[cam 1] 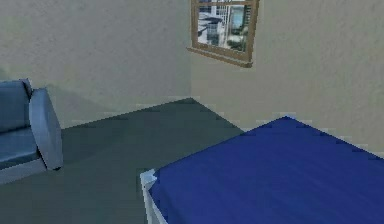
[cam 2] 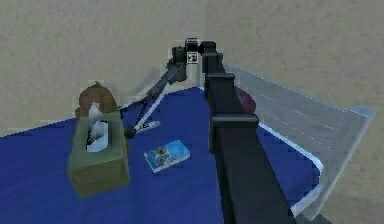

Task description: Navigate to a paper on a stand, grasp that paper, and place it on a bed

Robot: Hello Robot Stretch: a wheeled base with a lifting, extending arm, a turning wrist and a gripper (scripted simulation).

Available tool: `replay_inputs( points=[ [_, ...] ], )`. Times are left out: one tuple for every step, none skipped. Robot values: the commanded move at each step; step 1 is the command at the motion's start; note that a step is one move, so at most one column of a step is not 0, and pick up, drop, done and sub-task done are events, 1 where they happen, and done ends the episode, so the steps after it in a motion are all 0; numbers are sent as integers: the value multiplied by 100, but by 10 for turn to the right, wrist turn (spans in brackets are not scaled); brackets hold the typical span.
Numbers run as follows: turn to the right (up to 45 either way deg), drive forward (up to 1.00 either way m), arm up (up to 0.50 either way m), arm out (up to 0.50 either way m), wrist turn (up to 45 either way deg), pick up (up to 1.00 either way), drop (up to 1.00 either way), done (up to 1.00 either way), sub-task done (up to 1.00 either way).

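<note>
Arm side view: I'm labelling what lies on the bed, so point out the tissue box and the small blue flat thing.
tissue box [cam 2: 100, 168], arm side view, on its olive front side.
small blue flat thing [cam 2: 166, 156], arm side view, middle of its top face.

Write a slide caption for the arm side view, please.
Dark square arm stretched over the blue-covered bed, thin fingers near an olive-green tissue box and small blue card.

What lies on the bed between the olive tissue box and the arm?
In the arm side view, a small flat blue-and-white item lies on the blue bed between the tissue box and the arm bar; what it is cannot be told.
</note>
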Motion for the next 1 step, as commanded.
replay_inputs(
  points=[
    [0, 0, 0, 0, 390, 0, 0, 0, 0]
  ],
)
